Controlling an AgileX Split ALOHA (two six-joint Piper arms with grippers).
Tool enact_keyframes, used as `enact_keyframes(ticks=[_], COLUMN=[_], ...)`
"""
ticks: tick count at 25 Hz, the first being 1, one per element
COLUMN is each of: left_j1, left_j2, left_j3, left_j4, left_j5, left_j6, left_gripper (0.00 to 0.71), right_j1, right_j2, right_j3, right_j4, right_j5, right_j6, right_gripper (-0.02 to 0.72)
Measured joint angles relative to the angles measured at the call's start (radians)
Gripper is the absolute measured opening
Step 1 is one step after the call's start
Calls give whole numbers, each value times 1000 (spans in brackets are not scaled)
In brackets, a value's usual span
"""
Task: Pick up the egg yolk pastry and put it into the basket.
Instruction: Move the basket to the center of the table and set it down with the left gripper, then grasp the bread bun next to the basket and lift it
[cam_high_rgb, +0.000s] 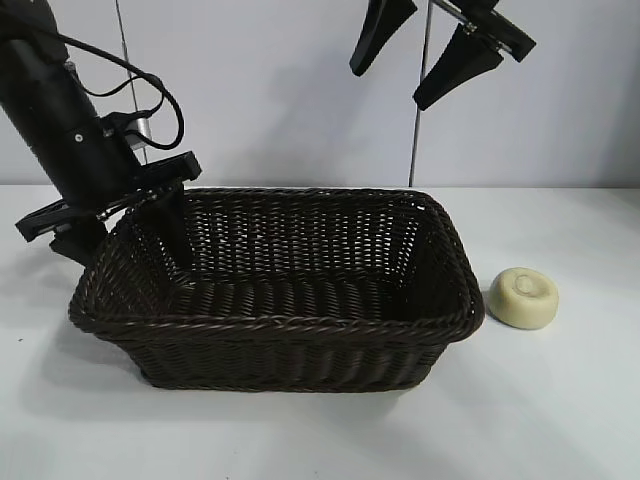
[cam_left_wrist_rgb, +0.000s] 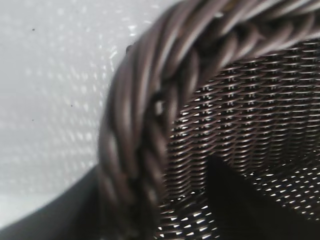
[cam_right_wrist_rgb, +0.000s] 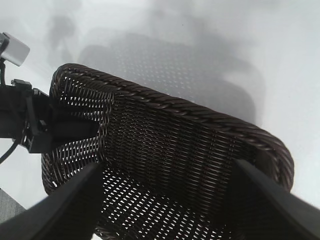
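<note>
The egg yolk pastry (cam_high_rgb: 523, 297), a small pale cream puck with a dimple on top, lies on the white table just right of the basket (cam_high_rgb: 300, 322), apart from it. The dark brown wicker basket stands mid-table with nothing inside. My left gripper (cam_high_rgb: 130, 250) is open and straddles the basket's left rim (cam_left_wrist_rgb: 145, 90), one finger inside and one outside. In its wrist view the left gripper (cam_left_wrist_rgb: 152, 167) has the braided rim between its fingers. High over the basket's back right hangs my right gripper (cam_high_rgb: 390, 88), open and holding nothing. The right gripper (cam_right_wrist_rgb: 167, 167) looks down into the basket (cam_right_wrist_rgb: 200, 112).
The white table (cam_high_rgb: 560, 420) spreads around the basket on all sides. A pale wall with vertical seams stands behind. The left arm (cam_right_wrist_rgb: 30, 125) and its cable show at the basket's far end in the right wrist view.
</note>
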Motion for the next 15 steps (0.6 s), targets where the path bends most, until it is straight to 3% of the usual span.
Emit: enact_keyframes(ticks=[9,15], left_j1=[1,1], left_j2=[-118,-218], left_j3=[0,0], left_j4=[113,92], left_j5=[29,53], left_j6=[-46,-88], left_gripper=[512,512], right_j1=[0,0], right_j2=[0,0], right_j3=[0,0], right_j4=[0,0], right_j5=[0,0], right_j6=[0,0], right_gripper=[517,517])
